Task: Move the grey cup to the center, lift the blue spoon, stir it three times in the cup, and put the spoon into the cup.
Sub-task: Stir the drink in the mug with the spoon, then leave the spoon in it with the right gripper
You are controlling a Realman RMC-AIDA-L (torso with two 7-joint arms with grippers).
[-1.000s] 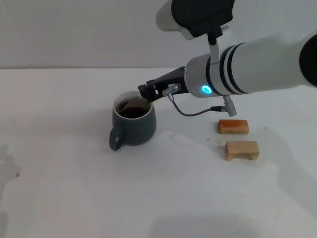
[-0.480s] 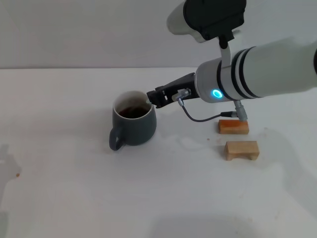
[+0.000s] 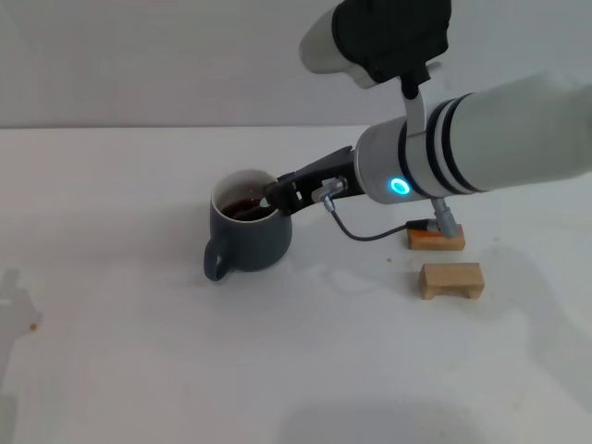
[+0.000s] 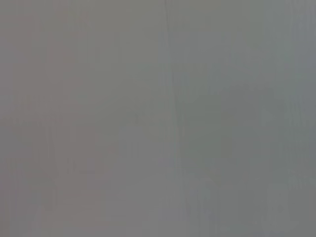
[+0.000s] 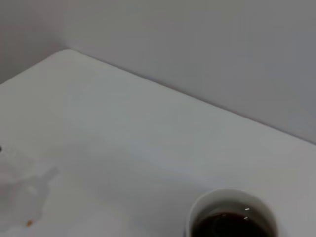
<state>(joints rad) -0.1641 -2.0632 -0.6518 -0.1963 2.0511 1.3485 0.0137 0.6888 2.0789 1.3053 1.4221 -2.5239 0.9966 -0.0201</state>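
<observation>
Two small wooden blocks (image 3: 442, 257) sit on the white bench (image 3: 139, 351) to the right of the grey cup (image 3: 248, 231), well apart from it, one nearer than the other. A thin grey cable (image 3: 370, 231) hangs from the right arm, between the cup and the far block. The cup stands upright near the middle of the bench, its handle pointing to the near left. Dark brown liquid (image 5: 229, 224) fills it partway. The right claw (image 3: 274, 193) reaches in from the right and sits just over the cup's right rim, tip dipping toward the liquid. It is clenched. The blue spoon is too hidden to make out. The left wrist view shows only plain grey.
</observation>
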